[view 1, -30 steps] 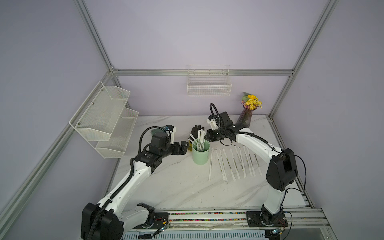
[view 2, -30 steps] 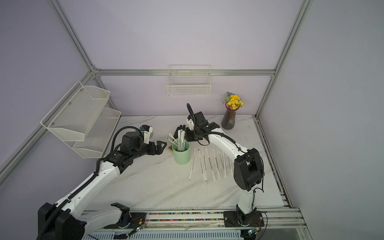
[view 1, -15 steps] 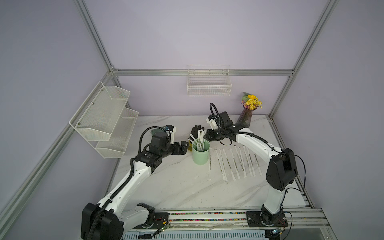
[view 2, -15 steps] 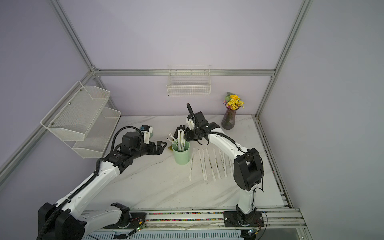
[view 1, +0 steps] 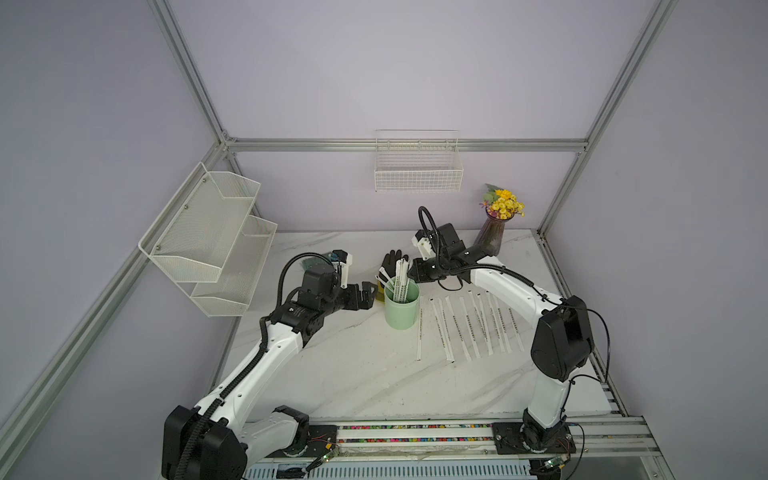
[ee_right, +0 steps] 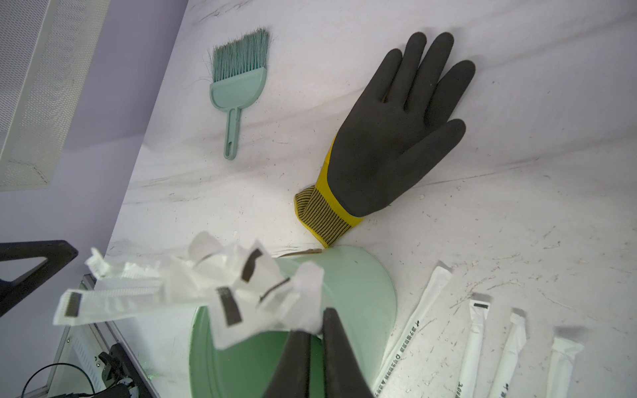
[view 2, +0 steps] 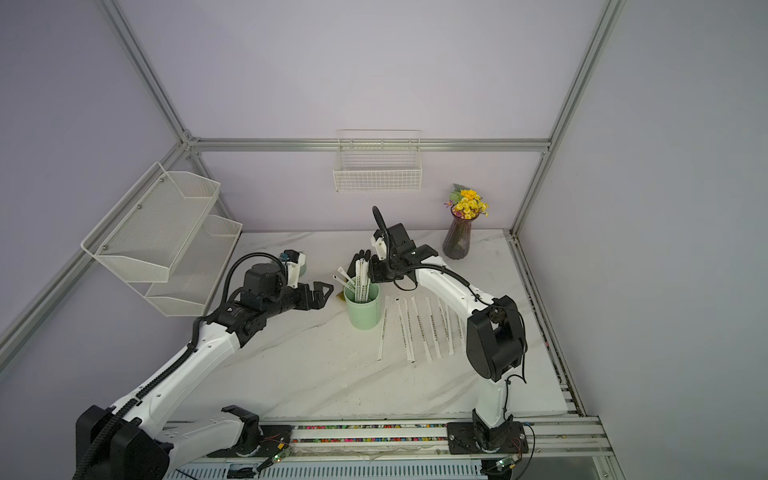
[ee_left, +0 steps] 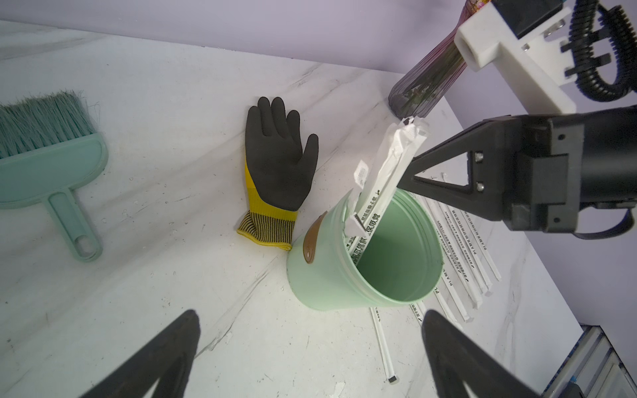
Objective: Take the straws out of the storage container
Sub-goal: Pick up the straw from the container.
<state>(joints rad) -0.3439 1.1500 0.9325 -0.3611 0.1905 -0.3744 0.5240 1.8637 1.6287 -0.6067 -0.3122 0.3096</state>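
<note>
The storage container (view 1: 401, 309) (view 2: 362, 309), a mint-green cup, stands upright mid-table with several white wrapped straws (view 1: 401, 276) (ee_left: 389, 172) sticking out of it. My right gripper (ee_right: 315, 330) (view 1: 409, 272) hangs over the cup's rim, shut on the crumpled top of one straw (ee_right: 306, 296). More straws (view 1: 469, 324) (ee_right: 475, 337) lie in a row on the table to the right of the cup. My left gripper (ee_left: 310, 317) (view 1: 368, 293) is open just left of the cup (ee_left: 331, 275), with only bare table between its fingers.
A black-and-yellow glove (view 1: 390, 262) (ee_right: 396, 138) lies flat behind the cup. A teal hand brush (ee_left: 44, 155) (ee_right: 238, 79) is at the back left. A flower vase (view 1: 492, 237) stands back right, a mesh shelf rack (view 1: 212, 241) on the left wall, a wire basket (view 1: 417, 170) on the back wall.
My right gripper's jaws have drawn together on a straw top over the cup. Both arms have stayed almost where they were.
</note>
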